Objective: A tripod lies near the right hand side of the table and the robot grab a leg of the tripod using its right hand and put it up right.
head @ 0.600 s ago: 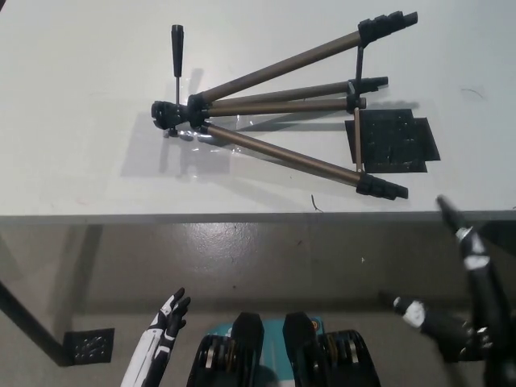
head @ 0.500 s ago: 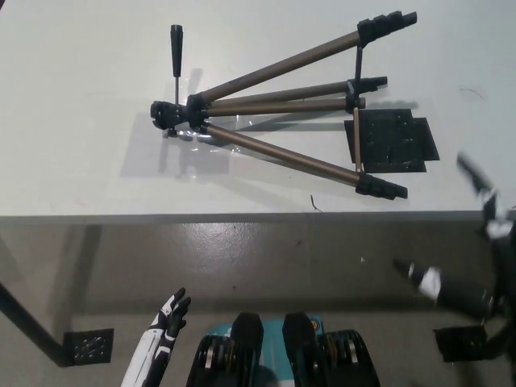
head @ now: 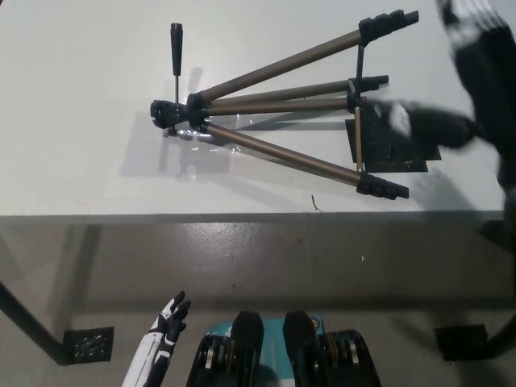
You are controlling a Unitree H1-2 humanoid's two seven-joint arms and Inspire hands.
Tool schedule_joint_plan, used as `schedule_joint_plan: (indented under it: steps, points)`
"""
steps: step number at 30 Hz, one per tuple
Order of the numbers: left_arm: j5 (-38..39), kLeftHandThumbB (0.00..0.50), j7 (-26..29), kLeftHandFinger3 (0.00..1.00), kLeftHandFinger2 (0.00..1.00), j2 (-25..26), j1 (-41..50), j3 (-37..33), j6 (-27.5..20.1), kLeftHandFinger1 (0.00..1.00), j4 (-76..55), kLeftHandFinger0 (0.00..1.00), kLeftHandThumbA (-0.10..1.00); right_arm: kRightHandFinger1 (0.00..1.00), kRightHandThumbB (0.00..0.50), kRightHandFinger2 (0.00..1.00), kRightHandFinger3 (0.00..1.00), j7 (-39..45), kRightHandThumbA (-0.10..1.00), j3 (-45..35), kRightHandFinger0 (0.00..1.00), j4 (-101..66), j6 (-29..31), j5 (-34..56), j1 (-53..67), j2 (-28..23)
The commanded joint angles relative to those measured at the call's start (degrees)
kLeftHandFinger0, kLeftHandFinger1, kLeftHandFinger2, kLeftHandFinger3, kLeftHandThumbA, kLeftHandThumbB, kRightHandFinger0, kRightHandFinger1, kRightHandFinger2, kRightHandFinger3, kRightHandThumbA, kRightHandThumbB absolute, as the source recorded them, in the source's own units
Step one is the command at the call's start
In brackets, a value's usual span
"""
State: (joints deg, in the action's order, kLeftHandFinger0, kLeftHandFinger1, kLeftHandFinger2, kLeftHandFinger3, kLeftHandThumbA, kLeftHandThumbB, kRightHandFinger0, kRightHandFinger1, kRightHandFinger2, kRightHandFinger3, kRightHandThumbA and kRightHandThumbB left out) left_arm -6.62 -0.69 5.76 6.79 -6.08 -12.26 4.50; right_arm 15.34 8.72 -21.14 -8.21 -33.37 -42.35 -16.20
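The tripod (head: 282,105) lies on its side on the white table (head: 81,97), head to the left, legs spread toward the right with black feet. Its near leg (head: 282,153) runs to a foot at the table's front right. My black right hand (head: 476,89) is blurred over the table's right side, just right of the leg ends, fingers spread apart and holding nothing. My white left hand (head: 165,326) rests low at the lower left, below the table edge, fingers apart.
A black mat (head: 399,141) lies on the table under the tripod's leg ends. A pan handle (head: 176,48) sticks up from the tripod head. The table's front edge (head: 242,216) runs across the middle; floor lies below, with a black table foot (head: 89,345).
My right hand has swung up fast from below the table's edge at the lower right to over the table beside the tripod's feet. The tripod and left hand stay put.
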Motion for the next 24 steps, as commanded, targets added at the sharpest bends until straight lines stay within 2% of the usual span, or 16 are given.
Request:
schedule_joint_plan:
  steps: [1, 4, 7, 17, 24]
  points:
    - [-1.4, 0.366, 0.1, 1.00, 1.00, 1.0, 0.7, 0.0, -5.7, 1.00, -0.6, 1.00, 1.00, 1.00, 0.500, 1.00, 1.00, 16.4, 0.99, 7.7, 1.00, 11.5, -13.2, -11.3, -18.2, -2.6]
    - [-2.0, 0.361, 0.1, 1.00, 1.00, 1.2, 0.6, -0.2, -6.5, 1.00, -0.3, 1.00, 1.00, 1.00, 0.500, 1.00, 1.00, 19.2, 0.97, 11.7, 1.00, 19.9, -13.7, -12.4, -23.8, -2.4]
    - [-1.4, 0.381, -0.3, 1.00, 1.00, 1.4, 1.1, 0.0, -6.1, 1.00, -0.4, 1.00, 1.00, 1.00, 0.500, 1.00, 1.00, 20.4, 0.94, 15.5, 1.00, 29.2, -14.0, -12.8, -28.7, -0.9]
    - [-1.1, 0.405, -0.5, 1.00, 1.00, 1.7, 2.0, 0.0, -5.2, 1.00, -1.1, 1.00, 1.00, 1.00, 0.500, 1.00, 1.00, 18.5, 0.88, 24.6, 1.00, 57.0, -11.7, -13.2, -40.3, 4.3]
    - [-1.7, 0.402, -0.5, 1.00, 1.00, 1.9, 2.0, -0.2, -5.3, 1.00, -1.3, 1.00, 1.00, 1.00, 0.500, 1.00, 1.00, 16.9, 0.86, 27.6, 1.00, 69.0, -11.5, -12.4, -43.9, 7.0]
